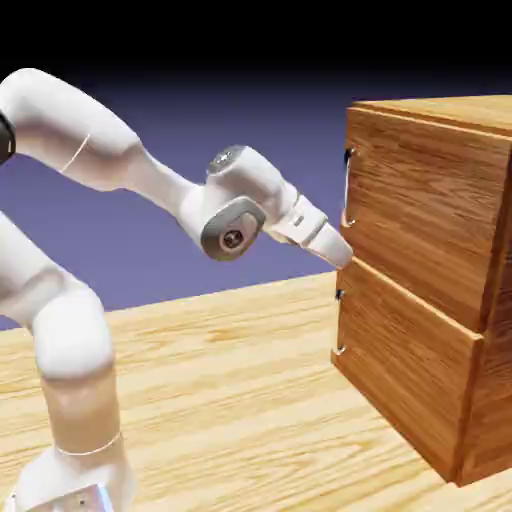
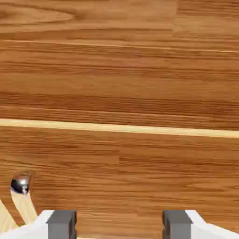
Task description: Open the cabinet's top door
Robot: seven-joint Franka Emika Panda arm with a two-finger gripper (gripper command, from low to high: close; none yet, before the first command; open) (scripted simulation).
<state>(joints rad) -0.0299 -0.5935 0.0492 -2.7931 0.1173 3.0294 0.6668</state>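
- The cabinet (image 1: 430,280) stands on the desk (image 1: 230,400) at the exterior view's right, with the top door (image 1: 420,215) above the lower panel (image 1: 405,375).
- The door's handle (image 1: 347,187) is a slim metal bar running vertically at the door's near edge, on the side facing the arm.
- The end effector (image 1: 338,250) sits lower than that handle and well to its right as the hand view sees it, near the seam between the two panels, still some way short of the front.
- In the hand view wood grain fills the frame; the pale line is likely that seam, and a metal knob end (image 2: 20,185) shows low left, probably the lower handle.
- The fingers (image 2: 61,223) stand apart with nothing between them.
- My judgement: the handle lies up and to the left of the tips in the hand view, so the move is up, left and then forward.
- Open air lies on the arm's side, giving room to pull back.
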